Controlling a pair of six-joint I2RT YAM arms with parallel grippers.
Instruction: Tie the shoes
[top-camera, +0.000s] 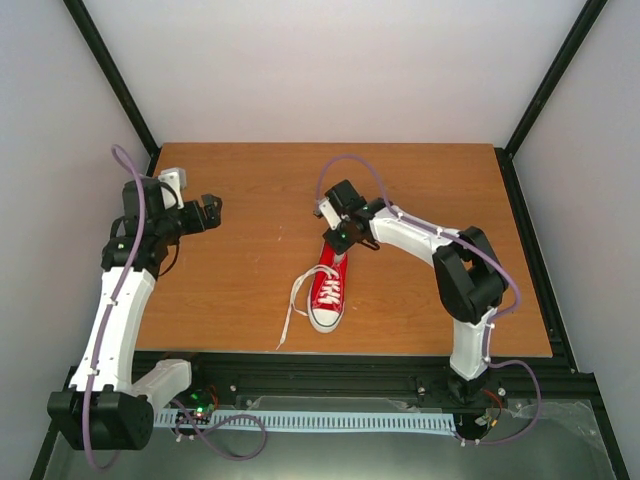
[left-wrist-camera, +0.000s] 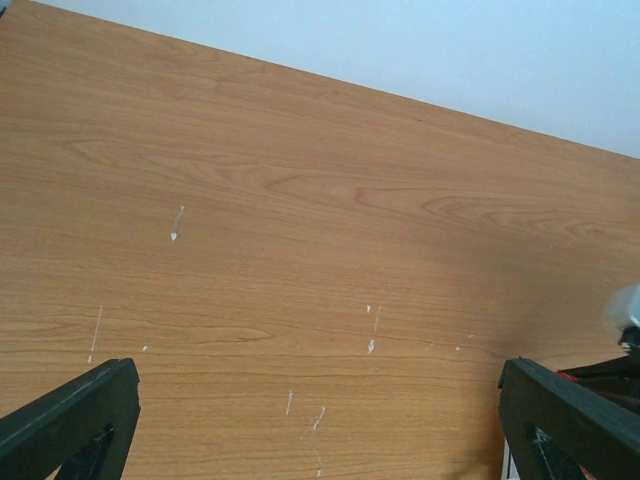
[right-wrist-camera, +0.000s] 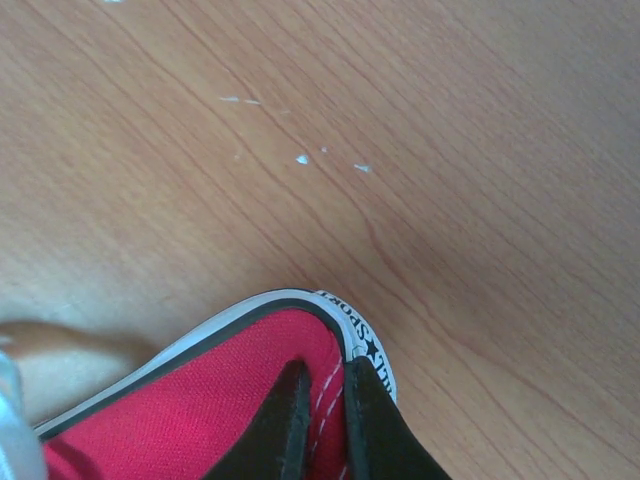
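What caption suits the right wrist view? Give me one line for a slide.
Right pincer pinching the heel of the red sneaker on the wooden table.

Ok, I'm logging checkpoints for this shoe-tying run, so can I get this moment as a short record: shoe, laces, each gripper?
shoe: red sneaker standing on its sole on the wooden table, toe toward the arms' bases
laces: white laces untied, an end trailing loose on the table toward the left arm's side
right gripper: shut on the sneaker's heel edge
left gripper: open, over bare table, apart from the sneaker
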